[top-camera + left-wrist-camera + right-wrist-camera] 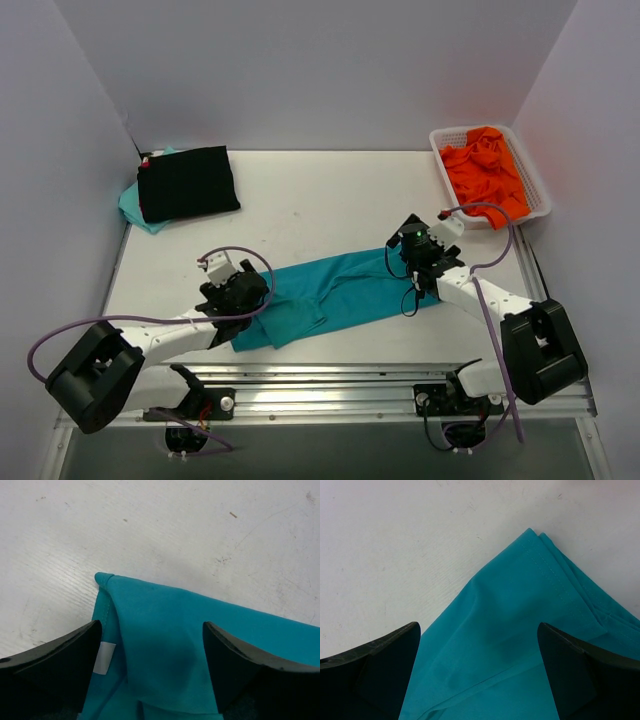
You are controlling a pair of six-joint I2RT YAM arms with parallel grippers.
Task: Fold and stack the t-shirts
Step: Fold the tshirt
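Observation:
A teal t-shirt (330, 298) lies as a long folded band across the near middle of the table. My left gripper (243, 290) hovers over its left end, jaws open, with the cloth's corner and a white label (104, 658) between the fingers (60, 660). My right gripper (428, 262) hovers over its right end, jaws open, above the folded corner (535, 535). A folded black t-shirt (186, 182) lies on a teal one (135, 208) at the far left. Orange t-shirts (487, 170) fill the basket.
A white mesh basket (537, 175) stands at the far right corner. White walls close in the table at the back and both sides. A metal rail (330, 385) runs along the near edge by the arm bases.

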